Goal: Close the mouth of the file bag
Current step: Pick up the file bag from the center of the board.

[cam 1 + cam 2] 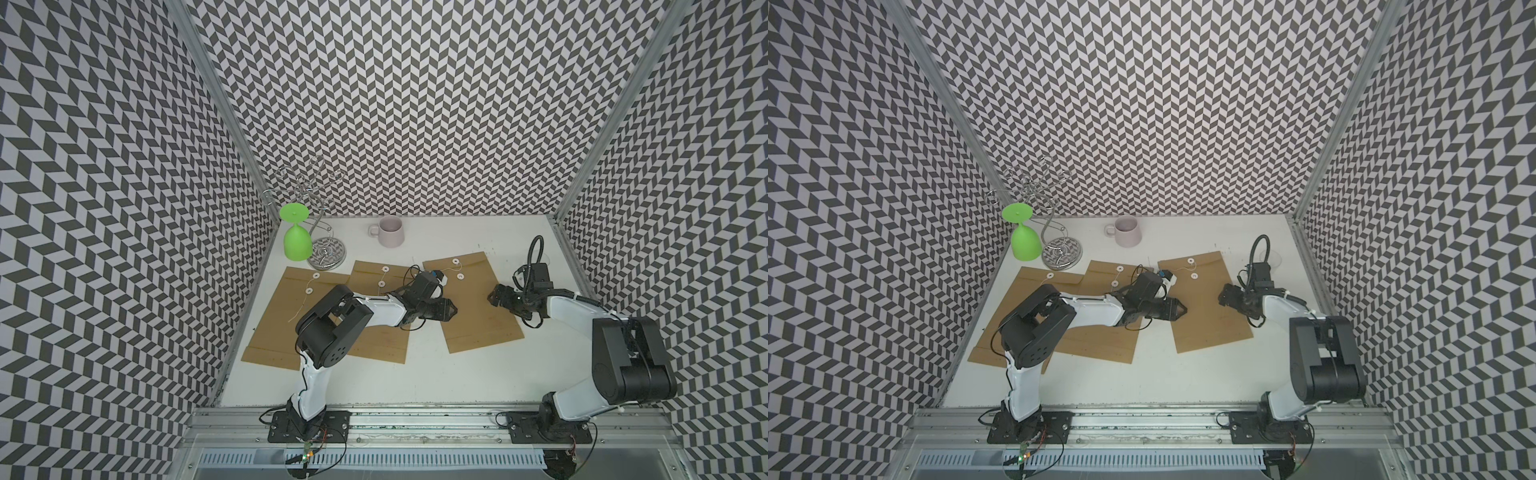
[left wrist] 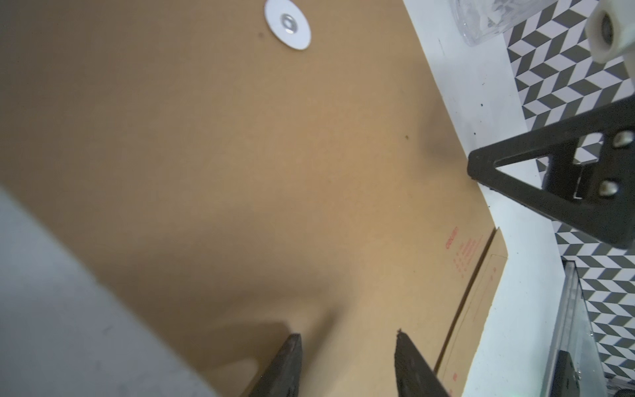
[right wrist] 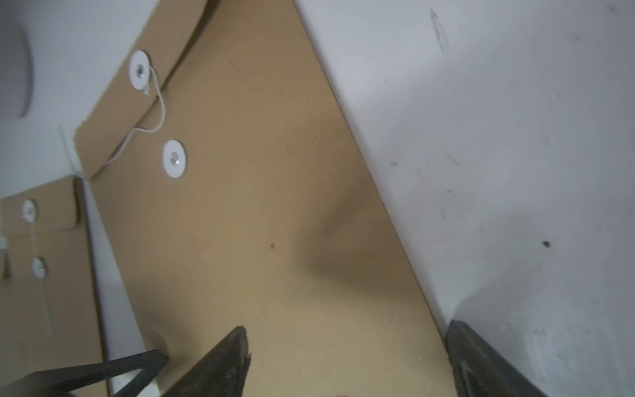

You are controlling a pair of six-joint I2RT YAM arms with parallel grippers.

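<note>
Found the left arm's base and the right arm's base bolted to the front rail, nearest the lens in both top views. Counted three flat on the white table, mouths toward the back wall: the right-hand file bag, lying apart, then the middle file bag and the left file bag side by side. Took the right-hand one as the piece under work, both arms reaching over it. Noted its flap folded down, with the white string hanging loose from the flap disc, passing beside the lower disc and not wound round it. Located the left gripper just inside that bag's left edge, jaws parted, nothing between the fingers, only bare paper beneath. Located the right gripper at the bag's right edge, jaws spread wide and empty, one fingertip above paper, its fellow above the table. Could not judge contact with the paper from any view. Logged at the back a pale mug and a green goblet hung upside down on a wire rack
</note>
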